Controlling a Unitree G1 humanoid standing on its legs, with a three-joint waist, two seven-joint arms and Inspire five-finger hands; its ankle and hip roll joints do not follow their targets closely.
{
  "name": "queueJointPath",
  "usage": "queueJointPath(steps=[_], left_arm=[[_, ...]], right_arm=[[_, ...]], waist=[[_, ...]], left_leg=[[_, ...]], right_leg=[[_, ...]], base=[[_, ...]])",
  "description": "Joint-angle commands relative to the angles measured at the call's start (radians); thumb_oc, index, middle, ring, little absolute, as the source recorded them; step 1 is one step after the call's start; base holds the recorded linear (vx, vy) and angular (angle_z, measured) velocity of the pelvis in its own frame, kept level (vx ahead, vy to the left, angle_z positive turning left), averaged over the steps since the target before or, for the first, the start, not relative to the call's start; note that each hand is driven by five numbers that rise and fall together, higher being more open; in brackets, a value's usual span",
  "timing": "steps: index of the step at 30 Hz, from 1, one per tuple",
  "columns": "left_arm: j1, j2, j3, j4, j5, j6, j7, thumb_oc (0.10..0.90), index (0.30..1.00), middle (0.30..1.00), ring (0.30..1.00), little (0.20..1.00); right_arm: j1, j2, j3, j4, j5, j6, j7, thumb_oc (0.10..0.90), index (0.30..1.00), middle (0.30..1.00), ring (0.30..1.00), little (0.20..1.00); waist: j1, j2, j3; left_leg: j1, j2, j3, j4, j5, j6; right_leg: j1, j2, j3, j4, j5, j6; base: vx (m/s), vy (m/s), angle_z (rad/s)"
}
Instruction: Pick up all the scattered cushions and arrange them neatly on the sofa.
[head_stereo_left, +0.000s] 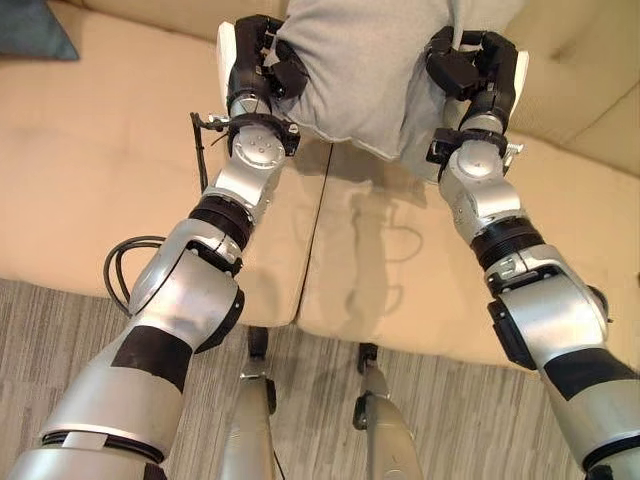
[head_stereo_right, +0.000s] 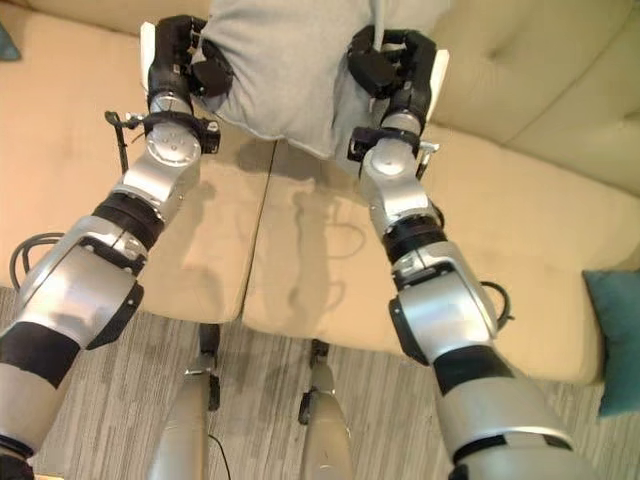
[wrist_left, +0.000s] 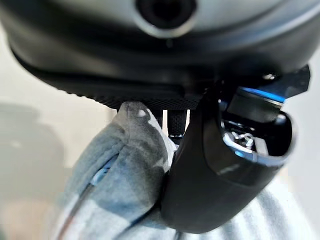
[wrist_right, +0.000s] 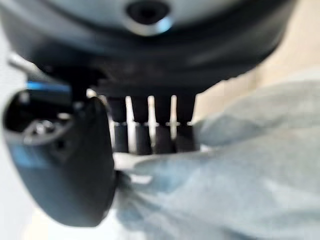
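Grey cushion hangs over the beige sofa — left hand and right hand each pinch 1 edge, fingers curled on fabric, likely keeping it flat and square for placing.

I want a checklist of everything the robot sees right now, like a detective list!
Surface: beige sofa, seat cushions bare below the arms.
Job's things: grey cushion held up over the seat, pinched at both sides; teal cushion at the sofa's right end; another teal cushion at the far left.
Clutter: nothing seen.
Hands: left hand and right hand both curled on the grey cushion.
Cables: nothing seen apart from the robot's own.
Surroundings: striped grey carpet in front of the sofa.
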Motion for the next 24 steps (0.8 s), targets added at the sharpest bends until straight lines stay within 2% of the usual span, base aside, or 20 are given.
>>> queueJointPath(steps=[1,3,4,6,12,13,14,16,17,21,24], left_arm=[[-0.285,-0.003,0.039,-0.098,0.022,-0.190,0.061,0.400,0.300,0.300,0.300,0.300],[-0.267,-0.007,0.049,-0.113,0.006,-0.196,0.059,0.400,0.300,0.300,0.300,0.300],[-0.224,-0.066,0.130,-0.121,-0.122,-0.213,0.028,0.400,0.300,0.300,0.300,0.300],[-0.199,-0.135,0.164,-0.105,-0.160,-0.208,0.033,0.400,0.300,0.300,0.300,0.300],[-0.207,-0.192,0.156,-0.085,-0.146,-0.176,0.018,0.400,0.300,0.300,0.300,0.300],[-0.207,-0.205,0.159,-0.090,-0.164,-0.173,0.016,0.493,0.439,0.439,0.439,0.439],[-0.209,-0.214,0.164,-0.092,-0.173,-0.165,0.012,0.800,0.900,0.900,0.900,0.900],[-0.216,-0.237,0.169,-0.058,-0.171,-0.115,0.013,0.800,0.900,0.900,0.900,0.900],[-0.219,-0.258,0.175,-0.048,-0.180,-0.096,0.000,0.800,0.900,0.900,0.900,0.900],[-0.259,-0.274,0.130,0.018,-0.028,0.010,0.063,0.800,0.900,0.900,0.900,0.900],[-0.247,-0.281,0.163,0.043,-0.040,0.036,0.098,0.800,0.900,0.900,0.900,0.900]], right_arm=[[-0.119,-0.058,-0.074,-0.147,-0.087,-0.193,-0.136,0.400,0.300,0.300,0.300,0.300],[-0.102,-0.060,-0.089,-0.180,-0.118,-0.189,-0.168,0.400,0.300,0.300,0.300,0.300],[-0.069,-0.039,-0.130,-0.204,-0.157,-0.190,-0.231,0.400,0.300,0.300,0.300,0.300],[-0.065,-0.007,-0.149,-0.241,-0.228,-0.178,-0.327,0.400,0.300,0.300,0.300,0.300],[-0.084,0.022,-0.143,-0.320,-0.350,-0.134,-0.415,0.400,0.300,0.300,0.300,0.300],[-0.086,0.022,-0.142,-0.334,-0.363,-0.118,-0.422,0.400,0.300,0.300,0.300,0.300],[-0.081,0.025,-0.145,-0.345,-0.372,-0.107,-0.426,0.400,0.300,0.300,0.300,0.300],[-0.061,0.029,-0.163,-0.369,-0.381,-0.086,-0.436,0.800,0.900,0.900,0.900,0.900],[-0.046,0.045,-0.166,-0.394,-0.391,-0.074,-0.440,0.800,0.900,0.900,0.900,0.900],[0.026,0.057,-0.168,-0.413,-0.416,-0.025,-0.435,0.800,0.900,0.900,0.900,0.900],[0.042,0.076,-0.162,-0.429,-0.427,0.019,-0.442,0.800,0.900,0.900,0.900,0.900]], waist=[[0.013,0.065,0.067],[0.009,0.067,0.069],[0.006,0.068,0.075],[0.005,0.065,0.066],[-0.005,0.062,0.053],[-0.005,0.062,0.052],[-0.006,0.064,0.051],[-0.005,0.067,0.053],[-0.006,0.069,0.055],[0.003,0.071,0.060],[0.009,0.073,0.073]], left_leg=[[0.148,0.025,-0.010,-0.187,-0.050,-0.050],[0.134,0.020,-0.009,-0.185,-0.052,-0.050],[0.111,0.013,-0.010,-0.181,-0.055,-0.049],[0.079,0.003,-0.014,-0.180,-0.059,-0.046],[0.039,-0.005,-0.014,-0.170,-0.068,-0.043],[0.037,-0.006,-0.012,-0.167,-0.070,-0.042],[0.037,-0.007,-0.012,-0.167,-0.071,-0.042],[0.039,-0.007,-0.012,-0.165,-0.070,-0.041],[0.040,-0.007,-0.012,-0.163,-0.071,-0.040],[0.056,0.002,-0.017,-0.159,-0.073,-0.038],[0.074,0.008,-0.028,-0.163,-0.067,-0.037]], right_leg=[[0.247,-0.068,-0.021,-0.006,0.013,0.136],[0.239,-0.069,-0.022,-0.007,0.012,0.136],[0.227,-0.073,-0.027,-0.009,0.013,0.136],[0.198,-0.074,-0.031,-0.010,0.018,0.136],[0.166,-0.075,-0.027,-0.010,0.032,0.136],[0.166,-0.077,-0.028,-0.010,0.035,0.136],[0.165,-0.076,-0.027,-0.010,0.036,0.136],[0.169,-0.075,-0.029,-0.008,0.035,0.136],[0.171,-0.073,-0.026,-0.006,0.036,0.136],[0.185,-0.069,-0.024,-0.004,0.017,0.136],[0.196,-0.061,-0.020,0.005,0.002,0.136]], base=[[0.04,0.081,0.05],[0.03,0.044,0.09],[0.04,0.039,0.10],[0.06,0.036,0.05],[0.02,0.017,0.03],[0.00,0.000,0.00],[0.00,0.000,0.00],[0.00,0.000,0.00],[0.00,0.000,0.00],[0.00,-0.020,0.00],[0.00,-0.013,0.00]])
